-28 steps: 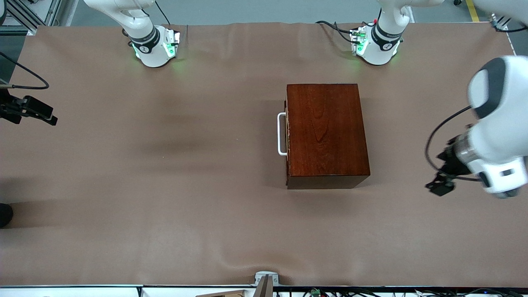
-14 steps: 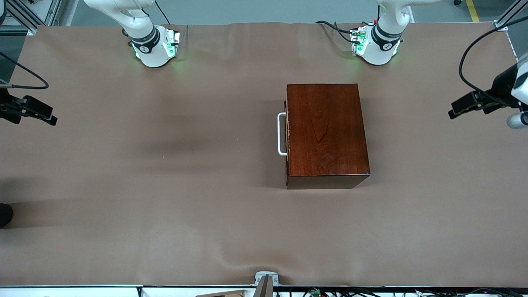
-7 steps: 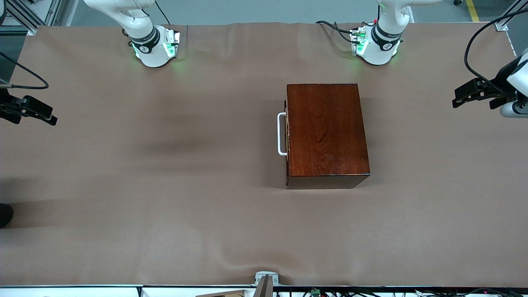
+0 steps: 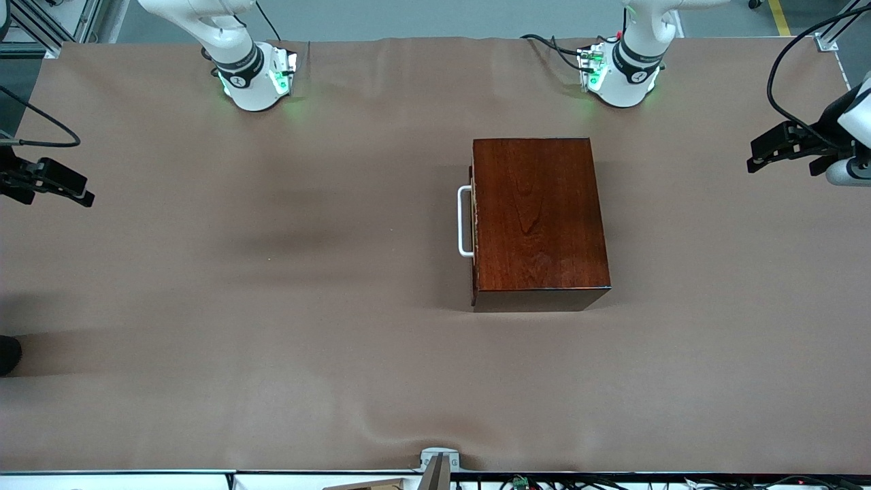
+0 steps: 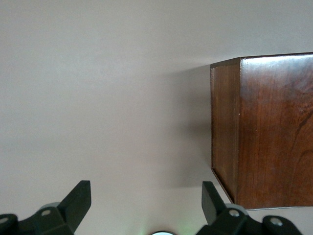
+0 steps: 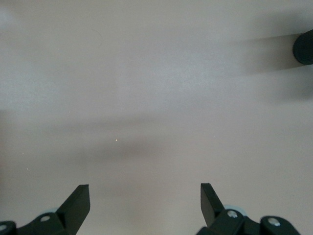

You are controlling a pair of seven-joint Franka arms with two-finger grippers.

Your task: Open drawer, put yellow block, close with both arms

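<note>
The mahogany wooden box [image 4: 537, 218] stands on the table toward the left arm's end. Its drawer is shut; only the white bar handle [image 4: 465, 221] and a sliver of the dark front show. The yellow block is out of view. My left gripper [image 4: 782, 146] hangs open and empty over the table's edge at the left arm's end, apart from the box. In the left wrist view its gripper [image 5: 146, 196] is open, with a corner of the box [image 5: 269, 127] to one side. My right gripper [image 4: 51, 182] waits open and empty over the right arm's end; the right wrist view shows the gripper [image 6: 144, 193] above bare cloth.
A brown cloth [image 4: 272, 306] covers the table. The two arm bases [image 4: 255, 78] [image 4: 622, 75] stand along the edge farthest from the front camera. A dark round object [image 4: 8, 354] sits at the table edge at the right arm's end. A metal bracket [image 4: 439, 459] is at the nearest edge.
The left arm has swung away from the front camera along its end of the table, then drifted slightly farther. The box, drawer and right arm have not moved.
</note>
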